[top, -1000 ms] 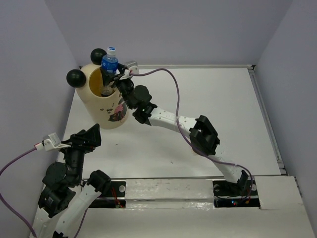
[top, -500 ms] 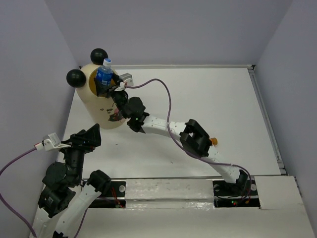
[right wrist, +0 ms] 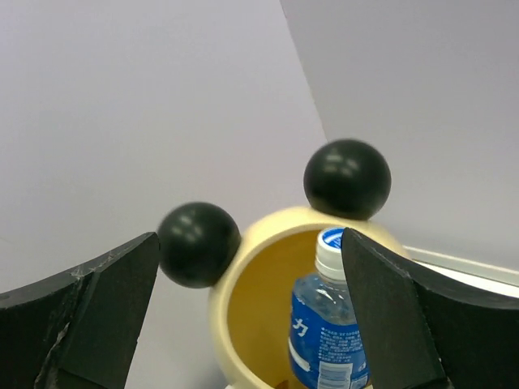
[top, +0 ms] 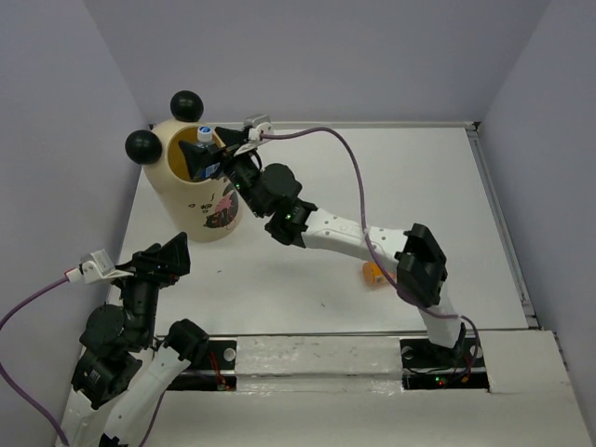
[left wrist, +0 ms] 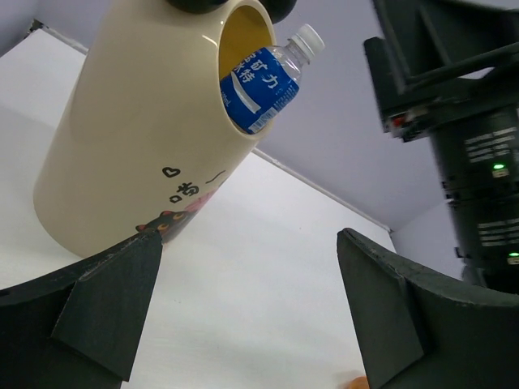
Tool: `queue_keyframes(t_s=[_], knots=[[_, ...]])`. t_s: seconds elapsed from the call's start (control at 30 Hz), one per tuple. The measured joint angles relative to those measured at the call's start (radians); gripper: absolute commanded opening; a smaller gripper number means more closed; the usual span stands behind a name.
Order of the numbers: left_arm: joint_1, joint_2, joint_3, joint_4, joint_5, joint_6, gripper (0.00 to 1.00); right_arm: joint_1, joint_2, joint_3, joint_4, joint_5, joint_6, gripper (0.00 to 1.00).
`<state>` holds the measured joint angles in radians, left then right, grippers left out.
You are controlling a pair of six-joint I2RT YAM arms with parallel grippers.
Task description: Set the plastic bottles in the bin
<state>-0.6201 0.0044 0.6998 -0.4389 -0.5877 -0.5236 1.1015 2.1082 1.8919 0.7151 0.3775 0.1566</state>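
The cream bin [top: 182,200] with two black ball ears stands at the far left of the table. A clear bottle with a blue label [top: 204,136] stands inside it, leaning on the rim with its neck and cap sticking out. My right gripper [top: 212,152] is open just over the near side of the rim and not touching the bottle. In the right wrist view the bottle [right wrist: 328,332] sits in the bin [right wrist: 243,267] beyond the open gripper [right wrist: 251,324]. An orange bottle [top: 372,275] lies on the table, partly hidden by the right arm. My left gripper [top: 172,256] is open and empty.
In the left wrist view the bin [left wrist: 138,154] and the blue-labelled bottle [left wrist: 263,81] are ahead of the open left gripper [left wrist: 247,316], with the right arm [left wrist: 470,121] at the right. Walls enclose the table on the left, back and right.
The right gripper lowered the blue-labelled bottle into the bin, let go and opened. The right arm shifted, uncovering an orange bottle on the table. The left arm has not moved.
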Motion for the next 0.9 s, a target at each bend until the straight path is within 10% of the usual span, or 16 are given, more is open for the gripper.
queue_keyframes(t_s=[0.1, 0.23, 0.3, 0.63, 0.77, 0.9], knots=[[0.000, 0.000, 0.000, 0.003, 0.009, 0.010, 0.99, 0.000, -0.107, -0.064, -0.058, 0.001, 0.020, 0.80], [0.000, 0.003, 0.000, 0.018, 0.054, 0.030, 0.99, 0.000, -0.244, -0.183, -0.164, 0.019, 0.030, 0.08], [0.000, 0.023, 0.002, 0.036, 0.090, 0.039, 0.99, -0.005, -0.325, -0.288, -0.227, 0.033, 0.050, 0.00], [0.000, 0.343, -0.037, 0.291, 0.540, 0.035, 0.99, -0.217, -0.879, -0.917, -0.650, 0.016, 0.274, 0.05], [-0.049, 0.542, -0.107, 0.472, 0.706, -0.014, 0.91, -0.336, -1.163, -1.075, -0.795, 0.048, 0.370, 0.61], [-0.296, 0.785, -0.095, 0.570, 0.659, 0.002, 0.88, -0.422, -1.390, -1.119, -0.920, 0.108, 0.410, 0.84]])
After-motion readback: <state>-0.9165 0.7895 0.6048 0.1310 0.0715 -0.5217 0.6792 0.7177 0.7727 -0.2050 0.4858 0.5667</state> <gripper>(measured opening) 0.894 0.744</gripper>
